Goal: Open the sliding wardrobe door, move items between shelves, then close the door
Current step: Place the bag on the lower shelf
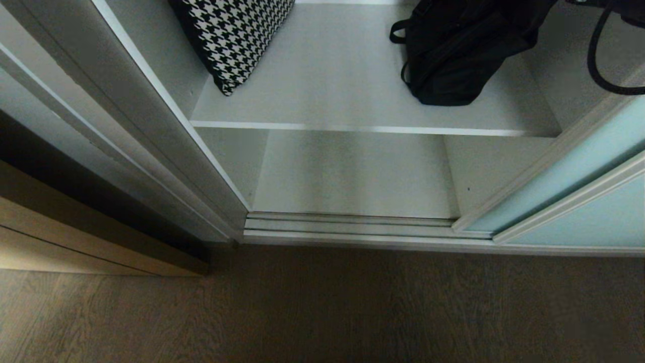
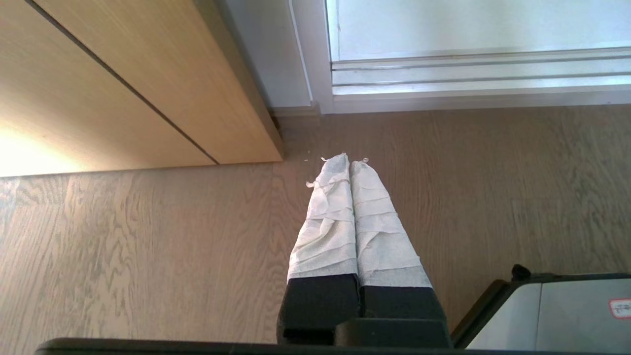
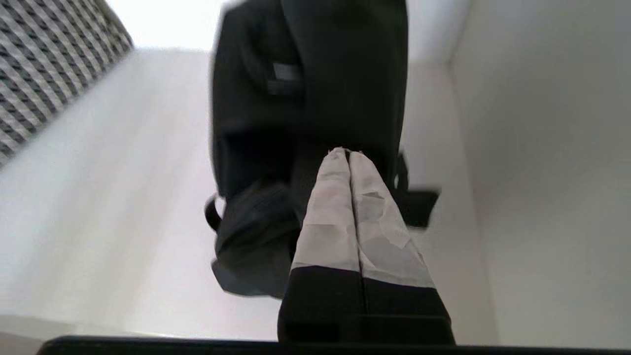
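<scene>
Wardrobe door (image 1: pixel 569 171) is slid aside at the right, its pale blue glass clear of the opening, so the first step looks done. Sweeping from the left: a light wood cabinet (image 1: pixel 75 237) stands at the far side, then the grey wardrobe wall, and on the upper shelf (image 1: pixel 327 70) a black-and-white houndstooth cushion (image 1: pixel 232 35) leans in the left corner. Below it the lower shelf (image 1: pixel 352 171) shows nothing in the stretch on view. Further right sits the black bag (image 1: pixel 453 55), slumped on that upper shelf near the right wall, a cable loop of my right arm hanging at the frame's edge. Down low, the left gripper (image 2: pixel 350 162) hangs over the wood floor (image 2: pixel 148 246), taped fingers pressed together on nothing, parked. The right gripper (image 3: pixel 347 154) is up at the bag (image 3: pixel 305 123), tips against the dark fabric with the jaws clamped tight; whether a strap is pinched between them I cannot tell. By my read the bag is yet to change shelves, and shutting the door comes after that.
</scene>
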Motion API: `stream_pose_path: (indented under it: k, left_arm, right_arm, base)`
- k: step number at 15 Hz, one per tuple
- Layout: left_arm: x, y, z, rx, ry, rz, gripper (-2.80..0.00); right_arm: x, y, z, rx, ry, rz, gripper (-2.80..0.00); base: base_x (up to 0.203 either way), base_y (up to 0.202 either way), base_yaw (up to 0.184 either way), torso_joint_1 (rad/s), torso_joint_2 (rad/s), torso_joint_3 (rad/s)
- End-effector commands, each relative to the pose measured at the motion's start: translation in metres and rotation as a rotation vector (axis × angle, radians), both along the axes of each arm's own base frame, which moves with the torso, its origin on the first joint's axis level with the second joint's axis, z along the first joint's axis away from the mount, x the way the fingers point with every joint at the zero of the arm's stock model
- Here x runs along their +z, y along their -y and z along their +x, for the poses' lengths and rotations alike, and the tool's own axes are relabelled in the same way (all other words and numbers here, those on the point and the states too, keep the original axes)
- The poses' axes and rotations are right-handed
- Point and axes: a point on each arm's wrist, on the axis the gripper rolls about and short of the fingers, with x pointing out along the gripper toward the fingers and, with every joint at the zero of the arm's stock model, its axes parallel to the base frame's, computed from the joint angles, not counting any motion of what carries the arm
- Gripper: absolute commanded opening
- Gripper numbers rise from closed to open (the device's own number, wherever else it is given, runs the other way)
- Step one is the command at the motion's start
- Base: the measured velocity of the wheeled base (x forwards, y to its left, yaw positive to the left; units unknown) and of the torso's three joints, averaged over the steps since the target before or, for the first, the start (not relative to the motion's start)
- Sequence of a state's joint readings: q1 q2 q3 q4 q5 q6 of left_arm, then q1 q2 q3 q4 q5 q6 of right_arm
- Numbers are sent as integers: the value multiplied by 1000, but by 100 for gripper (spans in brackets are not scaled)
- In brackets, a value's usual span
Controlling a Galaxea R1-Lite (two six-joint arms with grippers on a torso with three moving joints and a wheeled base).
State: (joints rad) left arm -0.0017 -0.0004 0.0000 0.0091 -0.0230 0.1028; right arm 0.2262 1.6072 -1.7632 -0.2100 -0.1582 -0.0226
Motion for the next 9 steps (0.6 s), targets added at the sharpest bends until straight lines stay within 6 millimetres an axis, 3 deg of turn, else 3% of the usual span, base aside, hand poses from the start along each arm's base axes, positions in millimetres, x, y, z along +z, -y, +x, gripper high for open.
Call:
stream_pose_path:
  k: [1, 9]
  left_arm:
    - [0, 0, 0, 0, 0, 0, -280]
    - [0, 0, 0, 0, 0, 0, -280]
  right_arm:
    - [12, 4, -19, 8, 46, 7, -280]
    - [-13, 3, -1, 147, -92, 11, -280]
  base:
    - [0, 0, 0, 0, 0, 0]
    - [0, 0, 0, 0, 0, 0]
